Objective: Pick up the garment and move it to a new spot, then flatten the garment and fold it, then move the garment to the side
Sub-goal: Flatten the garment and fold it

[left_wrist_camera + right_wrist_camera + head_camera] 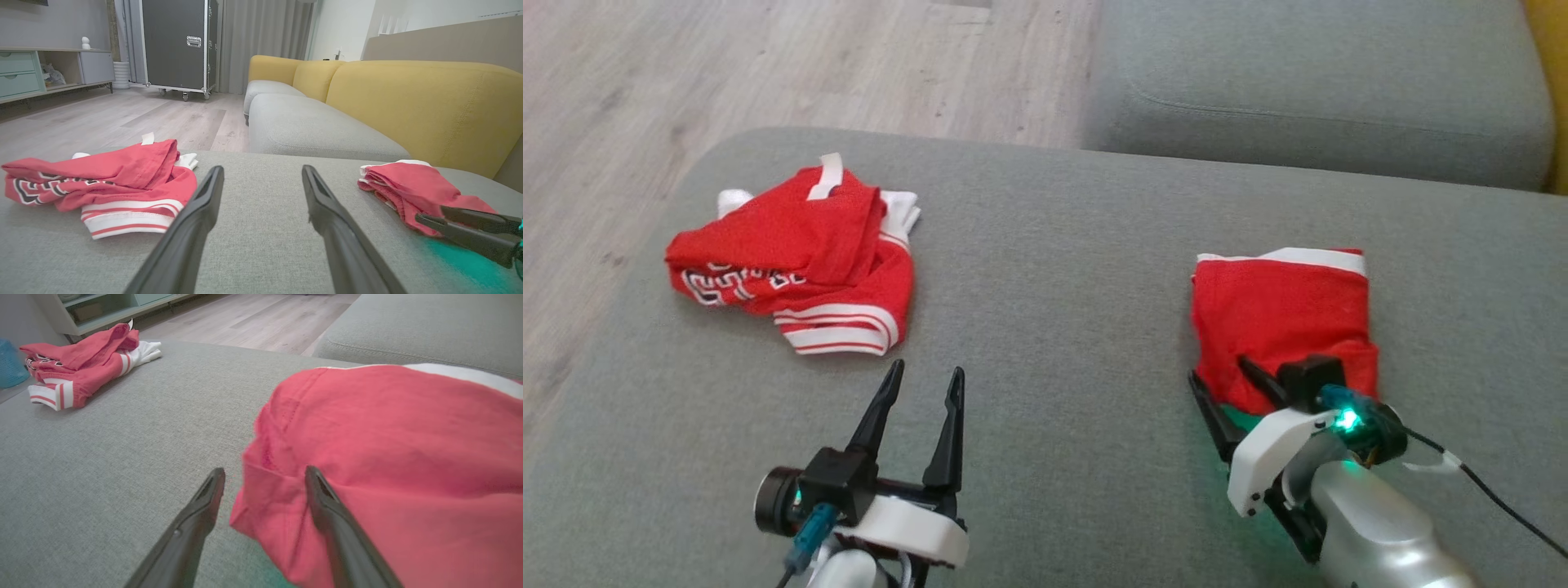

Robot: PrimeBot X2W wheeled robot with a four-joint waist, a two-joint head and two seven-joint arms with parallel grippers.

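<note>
A folded red garment with a white band lies on the right of the grey cushion. My right gripper is open at its near left corner: one finger rests on top of the cloth, the other on the cushion beside it. That gripper also appears low at the right of the left wrist view. A crumpled red jersey with white stripes sits at the left. My left gripper hangs open and empty, just nearer than the jersey.
The cushion's rounded edge drops to wooden floor at the left and back. A second grey seat lies behind at the right, with yellow backrests. Further off stand a black wheeled case and a cabinet.
</note>
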